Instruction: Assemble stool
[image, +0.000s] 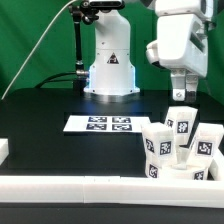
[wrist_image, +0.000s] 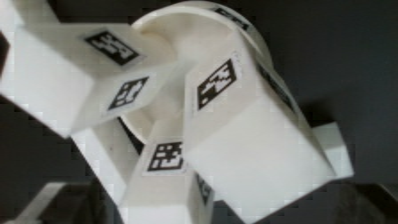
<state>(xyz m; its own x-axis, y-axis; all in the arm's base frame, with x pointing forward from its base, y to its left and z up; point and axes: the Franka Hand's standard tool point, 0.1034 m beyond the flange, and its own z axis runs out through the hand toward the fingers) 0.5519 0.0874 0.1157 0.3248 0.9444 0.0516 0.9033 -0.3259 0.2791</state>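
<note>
The stool stands upside down at the exterior view's lower right. Its round white seat lies low, and several blocky white legs with black-and-white tags rise from it. My gripper hangs just above the tallest leg, open, with nothing held. In the wrist view the tagged legs fill the picture from close up, and part of the round seat shows behind them. My gripper stands wide, its dark fingers only showing at the picture's corners.
The marker board lies flat on the black table in front of the robot base. A long white border bar runs along the front edge, and a short white bar end sits at the exterior view's left.
</note>
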